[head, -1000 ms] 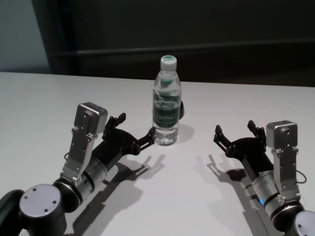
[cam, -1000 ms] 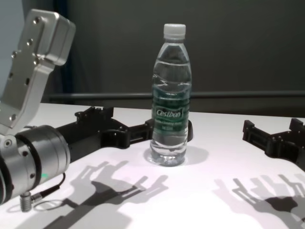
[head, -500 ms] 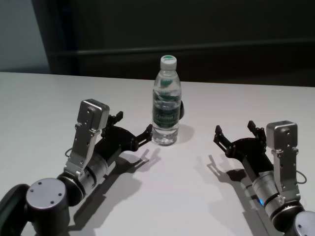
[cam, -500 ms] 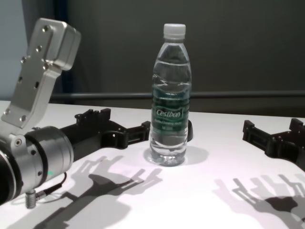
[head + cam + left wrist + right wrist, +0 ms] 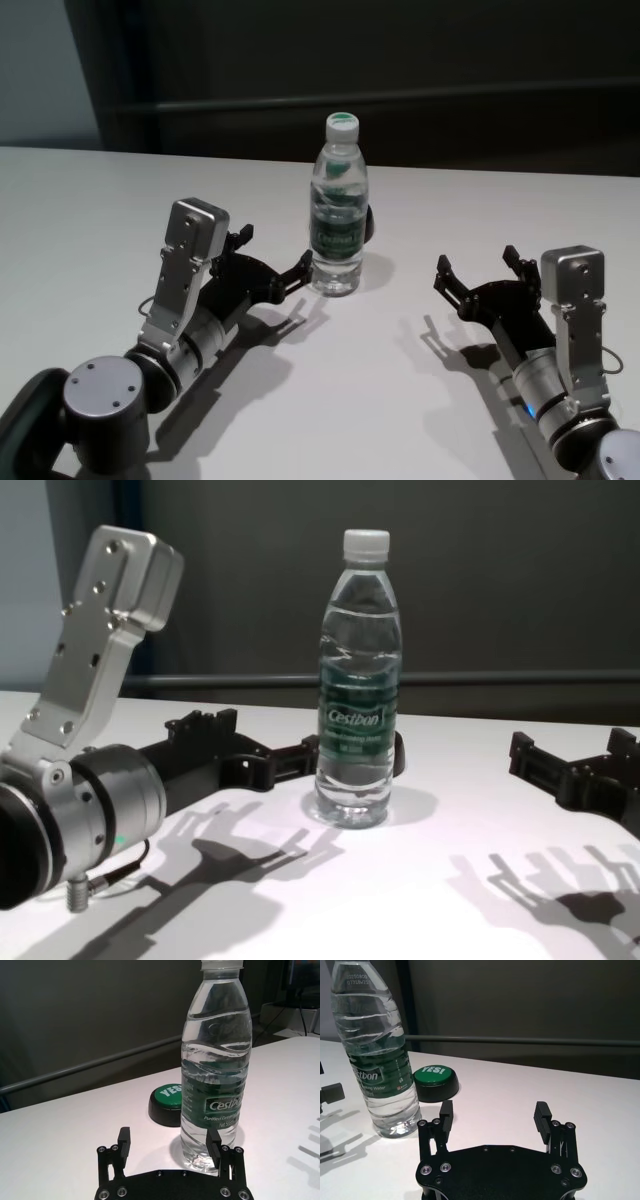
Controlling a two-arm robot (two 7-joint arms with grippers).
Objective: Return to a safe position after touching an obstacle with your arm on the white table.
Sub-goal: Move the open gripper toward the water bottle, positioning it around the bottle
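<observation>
On the white table (image 5: 90,200) mid-field we see the water bottle (image 5: 338,215) upright | left claw (image 5: 270,262) spread wide, one fingertip just beside its base | right claw (image 5: 478,270) wide, parked well apart | green button (image 5: 167,1105) behind bottle

The water bottle (image 5: 338,210) stands upright mid-worktop (image 5: 380,400) toward the far edge, a green-topped button (image 5: 436,1082) just behind it. The left end effector (image 5: 270,264), fingers spread, has 1 fingertip beside the bottle's base. Between bottle and right end effector (image 5: 478,268), also spread, lies bare worktop.
</observation>
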